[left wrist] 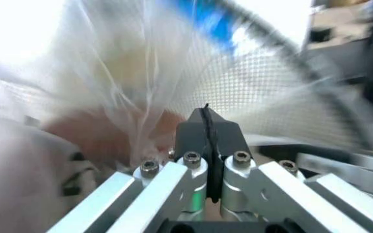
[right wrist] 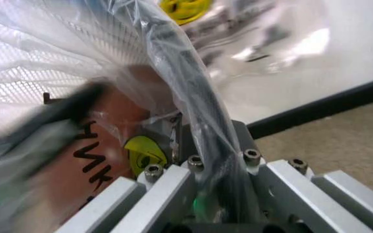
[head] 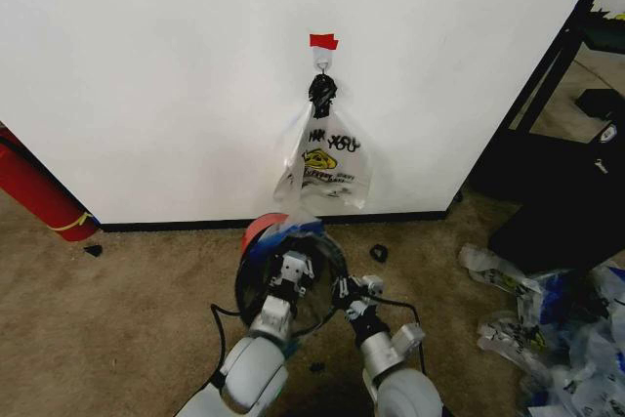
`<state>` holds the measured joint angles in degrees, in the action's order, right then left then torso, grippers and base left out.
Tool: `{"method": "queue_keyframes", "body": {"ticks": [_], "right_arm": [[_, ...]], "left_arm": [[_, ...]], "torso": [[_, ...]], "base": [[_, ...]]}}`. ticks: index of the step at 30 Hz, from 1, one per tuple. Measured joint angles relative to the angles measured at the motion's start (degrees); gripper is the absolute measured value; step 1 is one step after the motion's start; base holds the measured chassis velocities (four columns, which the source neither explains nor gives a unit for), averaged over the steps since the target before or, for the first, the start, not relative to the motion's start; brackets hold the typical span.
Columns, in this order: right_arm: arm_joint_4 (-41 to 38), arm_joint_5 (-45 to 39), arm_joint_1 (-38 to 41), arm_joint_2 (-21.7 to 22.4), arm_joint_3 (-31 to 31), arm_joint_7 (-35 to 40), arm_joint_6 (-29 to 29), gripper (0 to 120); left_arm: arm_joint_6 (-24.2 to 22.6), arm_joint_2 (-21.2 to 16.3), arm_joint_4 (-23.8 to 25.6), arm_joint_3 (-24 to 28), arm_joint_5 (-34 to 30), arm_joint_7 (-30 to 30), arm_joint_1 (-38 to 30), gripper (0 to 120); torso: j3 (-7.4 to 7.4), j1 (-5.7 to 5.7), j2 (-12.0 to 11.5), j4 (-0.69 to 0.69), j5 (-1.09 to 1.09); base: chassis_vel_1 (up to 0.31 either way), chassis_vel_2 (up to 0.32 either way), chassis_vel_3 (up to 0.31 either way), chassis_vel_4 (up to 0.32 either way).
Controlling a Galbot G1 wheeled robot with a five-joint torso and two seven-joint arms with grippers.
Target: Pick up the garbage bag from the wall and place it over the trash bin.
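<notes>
Left claw [head: 293,271] is pinched closed but empty, right claw pinched closed on the garbage bag [head: 283,231], at the trash bin [head: 256,285] rim's three o'clock. Film looks light, floppy, slippery; grip bunched edges.

The floor is brown carpet [head: 127,329]. On it, near the wall's black baseboard, stands the trash bin [head: 256,280], with small black bits [head: 378,253] scattered around. A pile of plastic bags [head: 557,324] lies at the right.
</notes>
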<state>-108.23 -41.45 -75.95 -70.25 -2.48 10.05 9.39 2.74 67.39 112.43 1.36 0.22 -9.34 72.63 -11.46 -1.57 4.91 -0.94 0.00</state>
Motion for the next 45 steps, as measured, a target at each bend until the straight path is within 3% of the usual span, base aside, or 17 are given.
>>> {"method": "queue_keyframes", "body": {"ticks": [4, 10, 19, 27, 31, 38, 45], "right_arm": [[0.82, -1.66, 0.43, 0.28, -2.65, 1.62, -0.63, 0], [1.0, -1.94, -0.18, 1.45, -4.95, 2.17, -0.68, 0], [-0.76, -1.47, -1.75, 2.29, -6.75, 2.12, -0.57, 0], [-2.01, -0.05, -2.45, 2.39, -6.22, 1.76, -0.46, 0], [-2.49, 0.24, -2.59, 2.36, -5.97, 1.73, -0.44, 0], [-3.08, 0.94, -2.98, 2.27, -5.34, 1.4, -0.37, 0], [-3.0, 1.43, -2.94, 2.18, -4.82, 1.07, -0.32, 0]], "left_arm": [[5.95, -2.68, 2.34, -1.94, 2.76, 5.03, 2.25, 14], [11.55, -4.41, 3.88, -6.31, 8.68, 5.75, 3.27, 34], [10.77, -5.03, 5.34, -7.81, 11.07, 4.0, 3.46, 69], [9.8, -4.02, 4.49, -7.4, 11.09, 3.68, 2.96, 93], [9.0, -3.47, 4.01, -7.3, 11.22, 2.22, 2.47, 86], [6.46, -2.65, 4.18, -6.46, 7.82, -2.59, 2.13, 60], [6.37, -2.7, 5.97, -5.48, 2.08, -3.18, 2.35, 33]], "torso": [[0.0, 0.0, 0.0, 0.0, 0.0], [0.0, 0.0, 0.0, 0.0, -0.01], [0.0, 0.0, 0.0, -0.01, 0.0], [0.0, 0.0, -0.01, 0.0, 0.0], [0.0, 0.0, -0.01, 0.0, -0.01], [0.0, 0.0, -0.01, 0.0, 0.0], [0.0, 0.0, -0.01, 0.0, 0.0]], "base": [[0.0, 0.0, 0.0, 0.0], [0.0, 0.0, 0.0, 0.0], [0.0, 0.0, 0.0, 0.0], [0.0, 0.0, 0.0, 0.0], [0.0, 0.0, 0.0, 0.0], [0.0, 0.0, 0.0, 0.0], [0.0, 0.0, 0.0, 0.0]]}}
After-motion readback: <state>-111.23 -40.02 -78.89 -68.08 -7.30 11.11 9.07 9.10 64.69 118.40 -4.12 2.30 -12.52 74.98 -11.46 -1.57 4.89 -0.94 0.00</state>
